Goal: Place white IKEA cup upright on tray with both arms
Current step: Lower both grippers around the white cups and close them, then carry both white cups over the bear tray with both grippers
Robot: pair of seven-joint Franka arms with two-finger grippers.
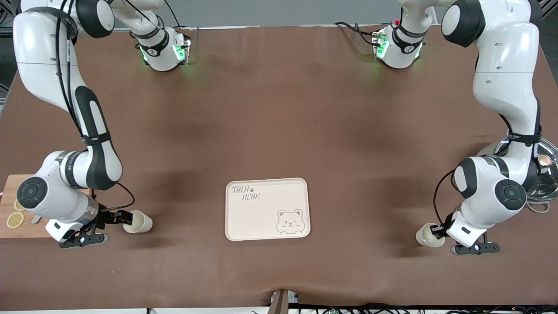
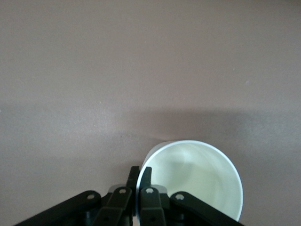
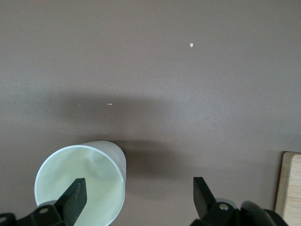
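Here left end effector (image 2: 139, 176) pinches cup (image 2: 197, 176) rim; right end effector (image 3: 140, 195) wide, apparently empty.

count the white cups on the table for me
2. One cup lies by the cutting board, the right gripper open around its rim. The other cup is at the left arm's end, its rim pinched by the left gripper.

Matt brown cloth on the table (image 1: 279, 109), smooth, lightly flecked in the right wrist view. Cream tray (image 1: 267, 209) matt, plastic-looking, printed in grey; both white cups (image 1: 137, 222) (image 1: 430, 235) smooth with a soft sheen inside. Glossy white shells and black bands on the arms (image 1: 505, 83), pale wood grain on the cutting board (image 1: 13, 207), shiny metal on the pot lid (image 1: 542, 174).
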